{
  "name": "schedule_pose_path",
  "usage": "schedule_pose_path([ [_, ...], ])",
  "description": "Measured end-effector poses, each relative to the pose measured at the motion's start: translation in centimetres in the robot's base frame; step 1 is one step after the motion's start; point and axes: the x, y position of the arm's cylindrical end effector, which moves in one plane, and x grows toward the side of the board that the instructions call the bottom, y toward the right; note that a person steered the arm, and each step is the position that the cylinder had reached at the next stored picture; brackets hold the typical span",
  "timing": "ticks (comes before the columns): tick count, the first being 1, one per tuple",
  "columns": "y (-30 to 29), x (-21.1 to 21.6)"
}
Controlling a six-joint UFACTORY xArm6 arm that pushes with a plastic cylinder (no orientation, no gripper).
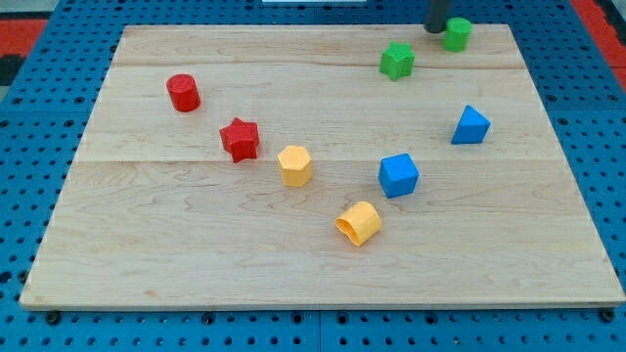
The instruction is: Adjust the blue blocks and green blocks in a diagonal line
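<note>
My tip (435, 29) is at the view's top right, just left of a green cylinder (457, 34) and touching or nearly touching it. A green star (396, 61) lies a little lower left of the tip. A blue triangular block (470, 125) sits at the right, below the green cylinder. A blue cube (398, 175) lies lower left of it, near the board's middle right. The green and blue blocks form a loose cluster on the right half of the wooden board (147, 244).
A red cylinder (183, 93) and a red star (240, 139) lie on the left half. A yellow hexagonal block (294, 165) sits near the centre. A yellow half-round block (359, 224) lies below the blue cube. Blue pegboard surrounds the board.
</note>
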Motion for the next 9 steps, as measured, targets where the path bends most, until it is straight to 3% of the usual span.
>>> schedule_pose_path([
  [1, -3.8, 2.9],
  [2, -13.2, 1.0],
  [3, -16.3, 4.4],
  [4, -9.1, 5.0],
  [6, -2.6, 11.8],
  [7, -10.1, 14.2],
  [8, -11.9, 21.4],
  [9, -4.6, 26.1],
])
